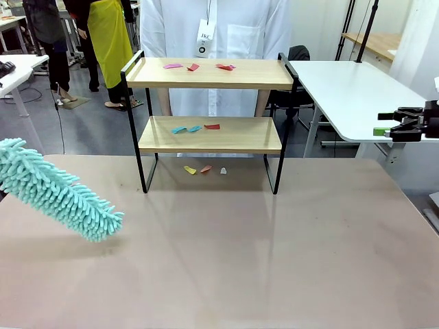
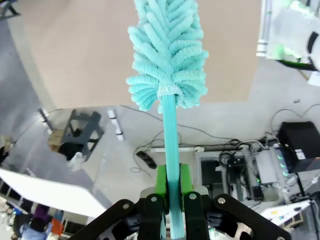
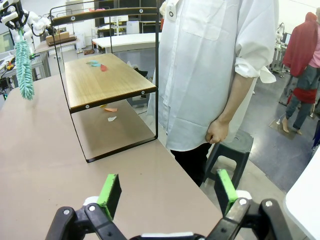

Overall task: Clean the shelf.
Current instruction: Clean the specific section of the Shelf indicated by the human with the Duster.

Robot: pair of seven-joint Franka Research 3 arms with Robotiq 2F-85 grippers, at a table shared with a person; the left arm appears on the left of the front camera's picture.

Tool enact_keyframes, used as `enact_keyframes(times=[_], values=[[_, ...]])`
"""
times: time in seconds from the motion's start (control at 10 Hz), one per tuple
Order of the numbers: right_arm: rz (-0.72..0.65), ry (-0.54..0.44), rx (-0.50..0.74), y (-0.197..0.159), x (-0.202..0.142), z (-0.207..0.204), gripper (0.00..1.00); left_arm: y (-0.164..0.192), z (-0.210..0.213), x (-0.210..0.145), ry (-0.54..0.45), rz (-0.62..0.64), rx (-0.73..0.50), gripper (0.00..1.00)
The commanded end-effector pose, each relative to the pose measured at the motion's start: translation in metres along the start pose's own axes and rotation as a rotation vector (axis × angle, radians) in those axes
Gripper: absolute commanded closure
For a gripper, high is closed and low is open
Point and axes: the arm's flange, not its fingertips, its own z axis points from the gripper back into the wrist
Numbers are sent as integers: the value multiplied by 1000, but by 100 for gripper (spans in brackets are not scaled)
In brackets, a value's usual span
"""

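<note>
toward the far side of the tan table (image 1: 240, 260), the small two-tier shelf of light wooden boards and thin black metal frame (image 1: 260, 74) is standing upright. small coloured paper scraps (image 1: 195, 66) are lying on both boards, with a few more on the table beneath. the left end effector (image 2: 172, 181) is clenching the thin handle of a fluffy teal chenille duster (image 1: 58, 192), whose head is hanging low over the table's left side, well apart from the shelf. the right end effector (image 3: 167, 192) is hovering released, jaws wide, off to the right and grasping nothing. a person in a white shirt (image 1: 219, 27) is standing just behind the shelf.

the main risk is probably the light shelf sliding or tipping toward the person, since nothing is bracing it against a sideways sweep. the long duster is working as a lever on a narrow grip, so pressing down may be twisting the handle between the pads. the raised side rails may be snagging the fibres and trapping scraps at the board ends. a fast stroke is likely to be flinging scraps onto the floor.
</note>
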Motion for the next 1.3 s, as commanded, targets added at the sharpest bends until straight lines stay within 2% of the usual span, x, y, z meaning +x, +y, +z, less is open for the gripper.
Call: enact_keyframes(times=[0.0,0.1,1.2], values=[[-1,8,-1,0,4,0,0,9,8,1,-11,56,-23,87],[-1,8,-1,0,4,0,0,0,0,0,0,0,0,87],[-1,8,-1,0,4,0,0,0,0,0,0,0,0,87]])
